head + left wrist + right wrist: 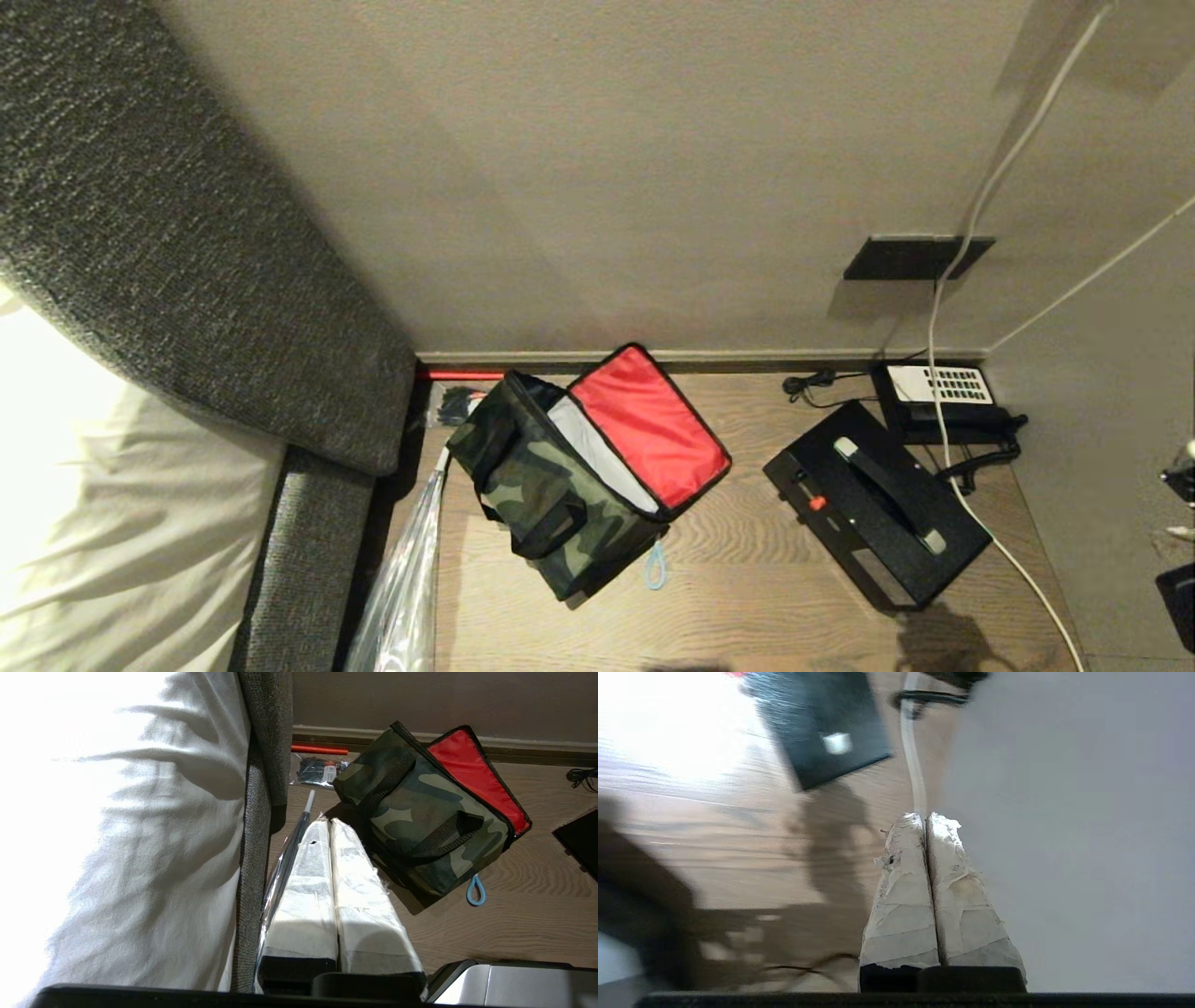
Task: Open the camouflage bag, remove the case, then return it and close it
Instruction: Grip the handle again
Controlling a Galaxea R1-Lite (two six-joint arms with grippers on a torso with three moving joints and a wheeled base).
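The camouflage bag (551,495) lies open on the wooden floor, its red-lined lid (649,429) folded back and the silver-grey lining showing. To its right, flat on the wood, is the black case (873,504), with a small red knob and a grey strip on top. Neither gripper appears in the head view. My left gripper (327,822) is shut and empty, hanging left of the bag (420,816) beside the bed. In its own blurred view my right gripper (924,816) is shut and empty too, over the wood by the grey wall, apart from the case (822,723).
A black telephone (938,392) with a white keypad stands behind the case, and a white cable (971,215) trails across the case's right side. A clear packet of black items (453,403) and a clear plastic sleeve (401,588) lie left of the bag. Grey headboard and white bedding stand on the left.
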